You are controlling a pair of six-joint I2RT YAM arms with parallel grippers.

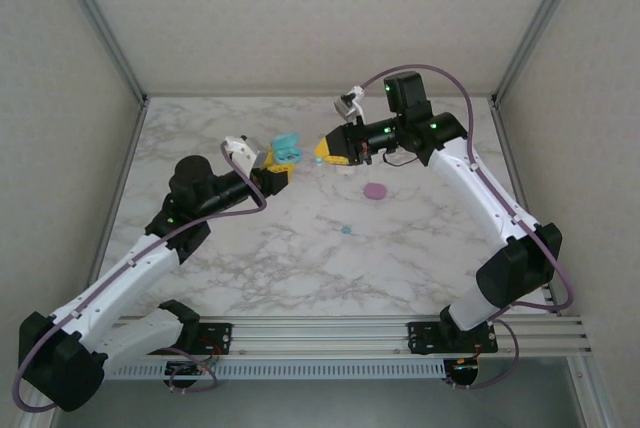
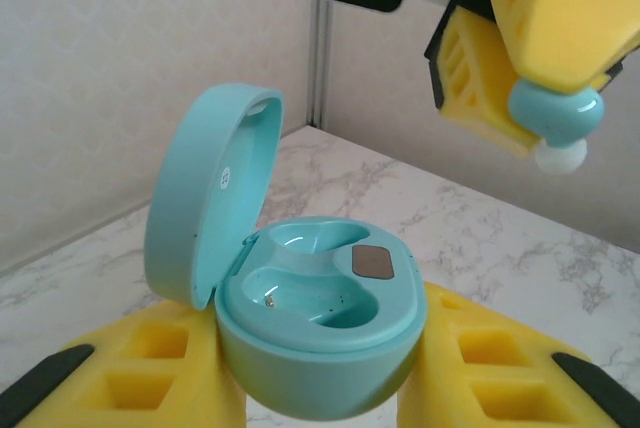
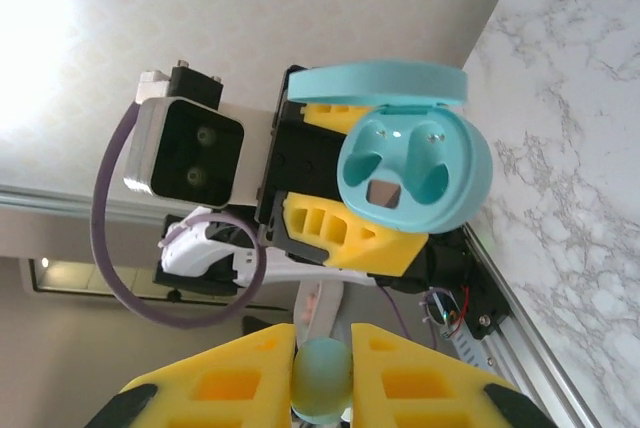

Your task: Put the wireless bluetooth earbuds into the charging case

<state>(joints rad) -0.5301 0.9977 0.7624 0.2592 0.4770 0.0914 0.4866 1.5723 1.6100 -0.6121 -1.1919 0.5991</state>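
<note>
My left gripper (image 1: 279, 165) is shut on the base of a teal charging case (image 1: 287, 151), held up off the table. In the left wrist view the case (image 2: 318, 320) sits between the yellow fingers (image 2: 150, 368) with its lid (image 2: 205, 210) open and both wells empty. My right gripper (image 1: 323, 155) hangs just to the case's right, shut on a teal earbud (image 3: 322, 378). From the left wrist that earbud (image 2: 556, 111) shows a white tip and hovers above and right of the case, apart from it. Another small teal earbud (image 1: 346, 230) lies on the table.
A purple rounded case (image 1: 375, 191) lies on the marble table (image 1: 300, 268) below the right gripper. Grey walls with metal posts (image 1: 100, 28) close in the back and sides. The rail with the arm bases (image 1: 330, 333) runs along the near edge.
</note>
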